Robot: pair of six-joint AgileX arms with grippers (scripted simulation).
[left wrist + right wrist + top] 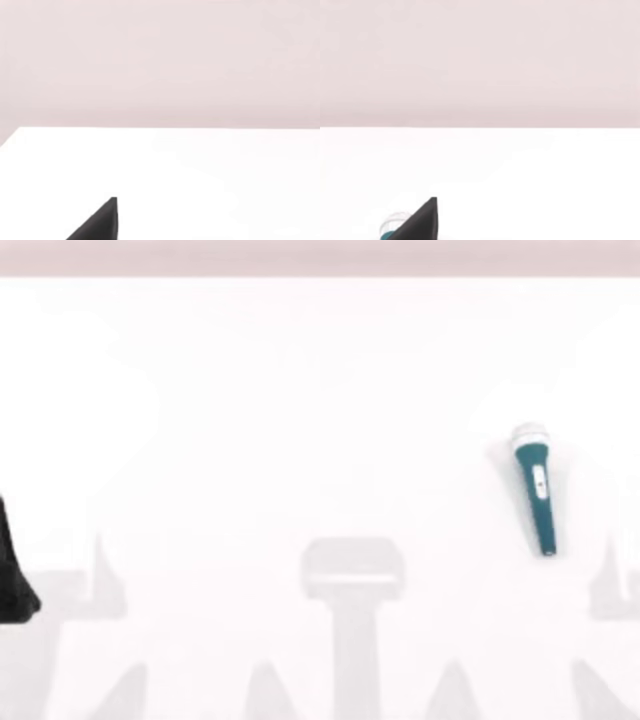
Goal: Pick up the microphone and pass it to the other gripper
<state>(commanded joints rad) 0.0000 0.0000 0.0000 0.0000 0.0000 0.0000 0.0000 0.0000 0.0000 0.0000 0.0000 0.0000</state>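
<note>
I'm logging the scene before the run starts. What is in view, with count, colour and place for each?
microphone: one, teal handle with a white switch strip and a white-silver head, lying flat on the table's right side, head towards the far edge; nothing touches it. The right wrist view shows part of it behind a finger.
table: one, white, filling most of the top view.
wall: pale pink strip beyond the table's far edge.
left arm: one, black, at the top view's left edge, parked far from the microphone; one black finger shows in its wrist view.
right end effector: out of the top view; one black finger shows in its wrist view, near the microphone.
</note>
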